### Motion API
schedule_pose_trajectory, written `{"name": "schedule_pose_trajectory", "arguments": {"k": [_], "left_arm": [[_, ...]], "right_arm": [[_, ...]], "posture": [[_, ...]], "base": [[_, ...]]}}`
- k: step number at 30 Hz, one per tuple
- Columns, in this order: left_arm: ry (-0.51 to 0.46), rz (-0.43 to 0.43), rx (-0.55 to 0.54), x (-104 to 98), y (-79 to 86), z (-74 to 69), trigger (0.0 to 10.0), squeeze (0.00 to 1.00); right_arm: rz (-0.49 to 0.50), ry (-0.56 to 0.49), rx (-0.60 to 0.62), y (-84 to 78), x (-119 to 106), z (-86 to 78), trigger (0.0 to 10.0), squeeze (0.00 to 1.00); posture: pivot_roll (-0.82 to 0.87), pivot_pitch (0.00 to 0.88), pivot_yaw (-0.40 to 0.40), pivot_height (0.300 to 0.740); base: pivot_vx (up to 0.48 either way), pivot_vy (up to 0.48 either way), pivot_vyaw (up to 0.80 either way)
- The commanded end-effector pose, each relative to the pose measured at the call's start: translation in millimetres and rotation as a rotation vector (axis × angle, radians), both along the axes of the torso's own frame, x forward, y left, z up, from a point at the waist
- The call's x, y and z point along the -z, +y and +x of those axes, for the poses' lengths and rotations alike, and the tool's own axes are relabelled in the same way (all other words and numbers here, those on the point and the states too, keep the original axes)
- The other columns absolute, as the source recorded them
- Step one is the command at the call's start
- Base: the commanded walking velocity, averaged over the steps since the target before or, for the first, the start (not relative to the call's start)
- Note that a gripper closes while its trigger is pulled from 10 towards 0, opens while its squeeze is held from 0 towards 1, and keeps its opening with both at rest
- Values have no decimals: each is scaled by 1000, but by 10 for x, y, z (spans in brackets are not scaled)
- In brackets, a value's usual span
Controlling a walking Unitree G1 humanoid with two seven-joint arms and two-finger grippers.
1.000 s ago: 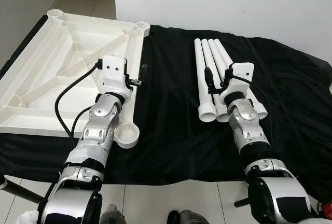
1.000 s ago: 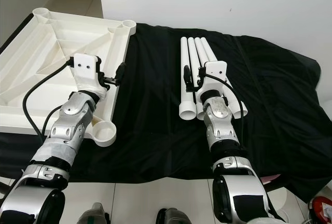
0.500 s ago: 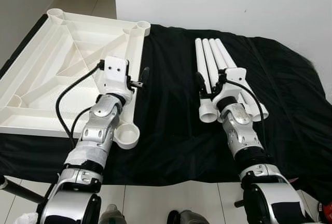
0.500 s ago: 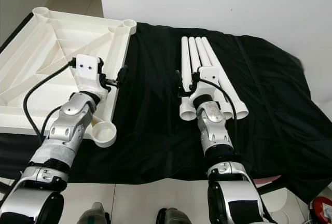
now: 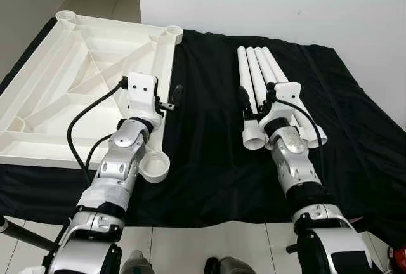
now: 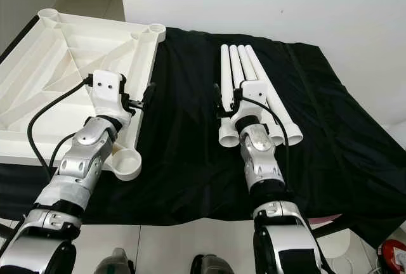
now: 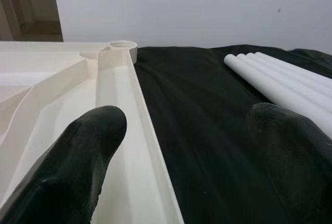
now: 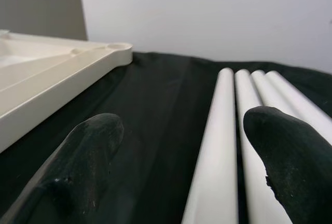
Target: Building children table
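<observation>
Table legs (image 5: 263, 90): four white tubes lying side by side, touching, on the black cloth (image 5: 203, 141) right of its middle; long axes run from the near edge toward the far edge, open flared ends facing the near edge
Tabletop panel (image 5: 70, 84): white ribbed plastic, upside down on the left part of the cloth, a round leg socket (image 5: 154, 165) at its near right corner, another socket (image 5: 174, 32) at the far right corner
Right gripper (image 8: 179, 146): fingers spread wide, holding nothing, poised low over the near ends of the legs, the leftmost tube lined up between the two fingers
Left gripper (image 7: 187, 146): fingers wide apart, empty, hovering astride the panel's right rim, one finger over the panel and the other over the cloth
Handling, legs: likely light, stiff, hollow plastic; smooth and round, so apt to roll or slip in the pinch
Where to grip: probably across one tube's shaft just behind the flared end, squeezing across its width; the neighbours lie tight against it, so the outer left leg looks the easiest to take
Handling, panel: rigid, broad, probably light; the rim gives a firm edge to steady
</observation>
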State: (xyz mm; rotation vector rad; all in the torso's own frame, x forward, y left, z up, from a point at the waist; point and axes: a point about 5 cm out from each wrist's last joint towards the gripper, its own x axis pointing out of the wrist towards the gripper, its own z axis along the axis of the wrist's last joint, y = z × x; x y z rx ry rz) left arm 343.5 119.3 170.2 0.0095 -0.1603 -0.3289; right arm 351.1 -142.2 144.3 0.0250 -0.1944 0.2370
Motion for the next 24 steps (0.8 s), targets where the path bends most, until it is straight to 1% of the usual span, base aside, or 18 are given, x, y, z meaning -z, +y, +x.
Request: {"name": "schedule_pose_trajectory", "arguments": {"k": [1, 4, 5, 7, 8, 9, 13, 16, 20, 24], "left_arm": [[-7, 38, 129, 8, -99, -57, 10000, 0], [-6, 39, 152, 15, -118, -76, 10000, 0], [-14, 45, 174, 19, -138, -104, 10000, 0], [-14, 45, 174, 19, -138, -104, 10000, 0], [-19, 60, 203, 33, -167, -140, 10000, 0], [-27, 84, 232, 54, -204, -185, 10000, 0], [-24, 82, 236, 65, -215, -190, 10000, 0], [-26, 83, 228, 59, -216, -177, 10000, 0], [-24, 80, 228, 62, -219, -177, 10000, 0], [-9, 68, 224, 91, -241, -165, 10000, 0]], "right_arm": [[-7, 20, -40, 57, 51, -38, 10000, 0], [0, 31, -40, 73, 74, -49, 10000, 0], [19, 49, -44, 91, 109, -64, 10000, 0], [19, 49, -44, 91, 109, -64, 10000, 0], [37, 73, -46, 115, 159, -87, 10000, 0], [86, 128, -45, 159, 263, -123, 10000, 0], [114, 157, -20, 170, 335, -148, 10000, 0], [126, 160, 23, 146, 341, -139, 10000, 0], [126, 161, 41, 121, 331, -125, 10000, 0], [121, 157, 62, 74, 299, -94, 10000, 0]], "posture": [[141, 0, -87, 740], [141, 0, -87, 740], [141, 0, -88, 740], [141, 0, -88, 740], [140, 0, -89, 740], [140, 0, -89, 740], [141, 0, -90, 740], [139, 0, -89, 740], [138, 0, -86, 740], [115, 0, -61, 740]], "base": [[0, 0, 0], [0, 0, 0], [0, 0, 0], [0, 0, 0], [0, 0, 0], [0, 0, 0], [0, 0, 0], [0, 0, 0], [0, 0, 0], [0, 0, 0]]}}
